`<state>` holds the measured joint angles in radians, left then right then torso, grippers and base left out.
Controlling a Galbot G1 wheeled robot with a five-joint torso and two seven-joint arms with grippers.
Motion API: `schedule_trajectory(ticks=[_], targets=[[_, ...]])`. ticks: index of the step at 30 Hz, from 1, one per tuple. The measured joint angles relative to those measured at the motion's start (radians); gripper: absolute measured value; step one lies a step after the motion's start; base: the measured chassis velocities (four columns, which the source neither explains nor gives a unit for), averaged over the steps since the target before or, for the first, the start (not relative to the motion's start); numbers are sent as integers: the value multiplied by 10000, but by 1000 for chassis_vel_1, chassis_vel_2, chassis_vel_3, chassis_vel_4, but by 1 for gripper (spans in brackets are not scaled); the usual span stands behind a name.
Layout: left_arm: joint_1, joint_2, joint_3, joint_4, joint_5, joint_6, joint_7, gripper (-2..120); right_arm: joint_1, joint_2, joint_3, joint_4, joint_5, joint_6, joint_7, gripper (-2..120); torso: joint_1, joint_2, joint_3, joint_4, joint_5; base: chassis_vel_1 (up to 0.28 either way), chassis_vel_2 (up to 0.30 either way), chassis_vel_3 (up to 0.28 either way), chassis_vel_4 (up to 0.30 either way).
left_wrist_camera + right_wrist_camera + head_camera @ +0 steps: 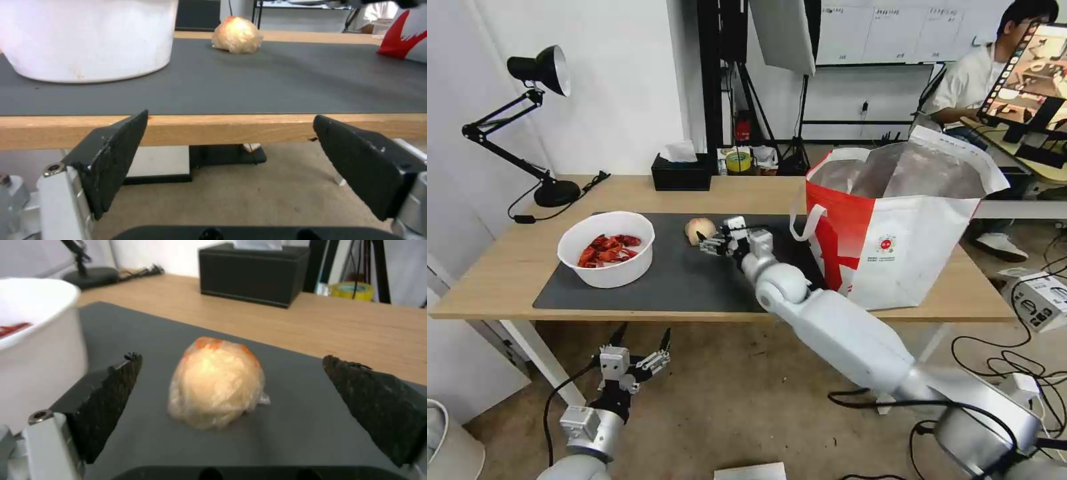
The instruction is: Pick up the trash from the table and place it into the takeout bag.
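Light-wood bench (894,313) under a dark grey mat (680,280), white wall behind, desk lamp (537,73) at the far left corner and black tissue box (680,175) along the far edge. The crinkly beige ball (700,230) sits mid-mat, right gripper (712,244) just beside it with fingers spread wide either side. Smooth white bowl (607,257) of red shells sits left, foil-lined takeout bag (907,247) at the right end, and the left gripper (644,347) hangs open below the near edge.
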<state>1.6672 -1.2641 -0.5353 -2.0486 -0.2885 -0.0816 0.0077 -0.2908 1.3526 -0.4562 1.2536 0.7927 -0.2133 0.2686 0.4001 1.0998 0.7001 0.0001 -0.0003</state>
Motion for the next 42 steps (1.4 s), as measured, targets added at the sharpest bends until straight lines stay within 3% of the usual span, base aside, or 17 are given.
schedule_trajectory(ticks=[19, 42], targets=[[60, 12, -89, -45, -36, -18, 31, 100, 1513, 2115, 328, -3522, -215, -989, -706, 100, -1, 1, -1, -1, 1, 0, 0, 0, 0], [2, -24, -30, -41, -41, -50, 26, 100, 1863, 2201, 200, -4600, -423, -1154, -2094, 100, -1, 1, -1, -1, 3, 0, 0, 0, 0]])
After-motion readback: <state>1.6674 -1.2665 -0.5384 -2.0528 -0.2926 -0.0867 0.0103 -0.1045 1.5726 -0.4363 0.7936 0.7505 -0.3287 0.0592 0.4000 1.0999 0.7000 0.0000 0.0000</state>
